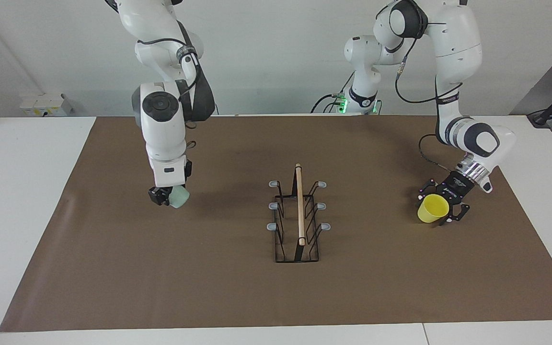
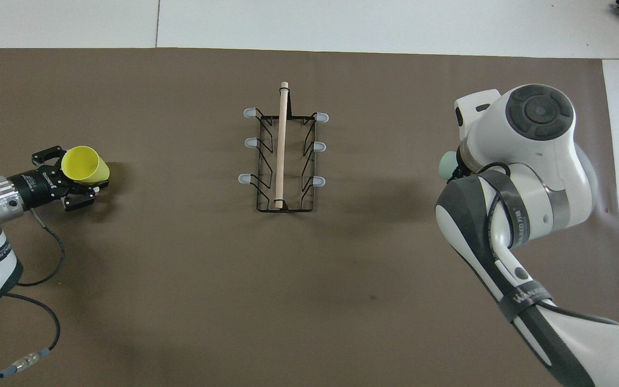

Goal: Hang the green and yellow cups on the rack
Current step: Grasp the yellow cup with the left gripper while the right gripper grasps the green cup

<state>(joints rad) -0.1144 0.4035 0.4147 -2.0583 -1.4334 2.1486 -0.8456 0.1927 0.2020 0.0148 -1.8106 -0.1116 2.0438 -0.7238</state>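
The black wire rack [image 1: 281,239] with a wooden rod along its top stands at the middle of the brown mat; it also shows in the overhead view [image 2: 266,207]. No cup hangs on its grey-tipped prongs. My left gripper [image 1: 441,208] is closing on the yellow cup [image 1: 432,209], tilted with its mouth toward the facing camera, low over the mat at the left arm's end; gripper [image 2: 70,177] and cup [image 2: 85,164] both show from overhead. My right gripper [image 1: 170,197] is shut on the mint green cup [image 1: 180,196], well above the mat at the right arm's end. From overhead the arm hides most of this cup [image 2: 445,164].
The brown mat [image 1: 209,287] covers most of the white table [image 1: 17,191]. The left arm's base [image 1: 362,96] with green lights stands at the robots' edge of the table. A small white box [image 1: 43,104] sits near the table corner at the right arm's end.
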